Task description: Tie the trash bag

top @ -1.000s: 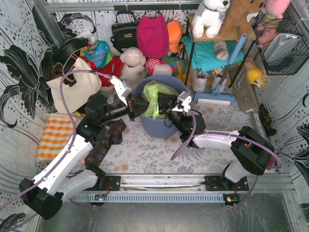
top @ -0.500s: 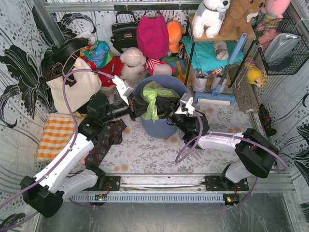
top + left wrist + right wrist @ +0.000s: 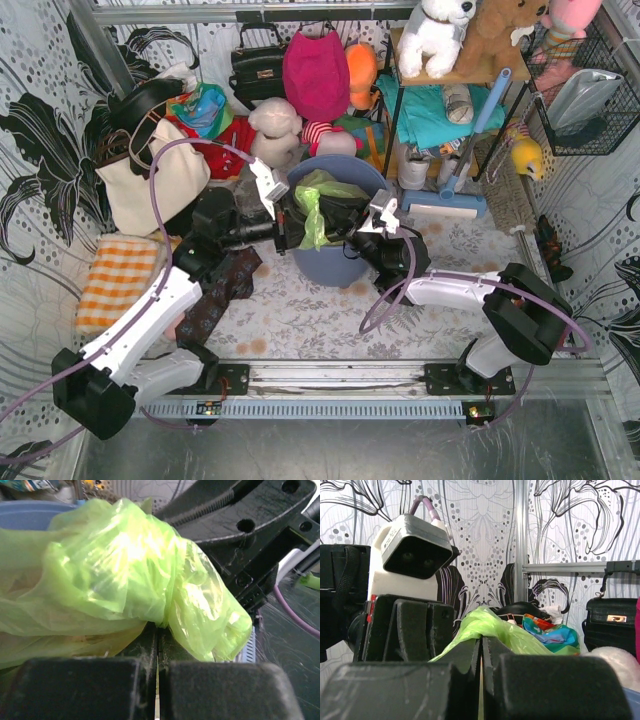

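Note:
The trash bag [image 3: 313, 212] is thin lime-green plastic standing in the round blue-grey bin [image 3: 335, 262]. Its top is gathered into a bunch above the bin's middle. My left gripper [image 3: 290, 222] reaches in from the left and is shut on the bag's plastic [image 3: 125, 565], which bulges just past its tips. My right gripper [image 3: 343, 222] comes from the right and is shut on another fold of the bag [image 3: 492, 627]. The two grippers face each other closely over the bin, and the left gripper's body fills the left of the right wrist view.
A cream tote bag [image 3: 152, 180] stands at the back left, with an orange checked cloth [image 3: 115, 280] in front of it. Soft toys and handbags line the back wall. A shelf rack [image 3: 450, 110] and a blue squeegee [image 3: 455, 195] stand behind and right of the bin.
Both grippers moved closer together over the bin, the left one shifting right. The bunched green plastic between them has drawn tighter and narrower. Both stay shut on the bag.

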Robot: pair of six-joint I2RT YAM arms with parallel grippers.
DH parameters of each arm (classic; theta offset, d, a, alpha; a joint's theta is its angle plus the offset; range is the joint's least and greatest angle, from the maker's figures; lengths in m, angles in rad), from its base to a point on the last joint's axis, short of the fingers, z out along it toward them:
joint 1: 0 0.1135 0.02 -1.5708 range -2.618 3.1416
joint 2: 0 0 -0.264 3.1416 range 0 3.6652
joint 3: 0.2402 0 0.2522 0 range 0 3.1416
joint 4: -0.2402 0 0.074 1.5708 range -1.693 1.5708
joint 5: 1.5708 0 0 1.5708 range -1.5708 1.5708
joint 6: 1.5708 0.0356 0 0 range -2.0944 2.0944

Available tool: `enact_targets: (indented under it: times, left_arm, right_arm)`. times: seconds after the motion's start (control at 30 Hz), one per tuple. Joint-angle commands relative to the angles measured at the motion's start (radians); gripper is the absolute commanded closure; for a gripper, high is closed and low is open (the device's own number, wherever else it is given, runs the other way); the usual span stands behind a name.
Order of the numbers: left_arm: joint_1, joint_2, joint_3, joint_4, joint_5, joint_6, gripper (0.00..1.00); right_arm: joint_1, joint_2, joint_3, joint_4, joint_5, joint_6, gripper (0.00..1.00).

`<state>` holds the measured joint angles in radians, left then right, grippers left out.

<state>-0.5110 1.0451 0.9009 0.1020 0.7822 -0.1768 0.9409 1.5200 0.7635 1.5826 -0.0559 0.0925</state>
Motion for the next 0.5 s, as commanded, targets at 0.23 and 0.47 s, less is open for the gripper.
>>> enact_targets:
  times: [0.23,0.47]
  left_arm:
    - [-0.009,0.04,0.025,0.001,0.192,-0.031,1.0]
    - [-0.014,0.095,0.048,-0.025,0.245,-0.023,1.0]
  right_arm:
    - [-0.001,0.01,0.028,0.119,0.116,-0.038,1.0]
    - [-0.001,0.041,0.053,0.118,0.176,-0.05,1.0]
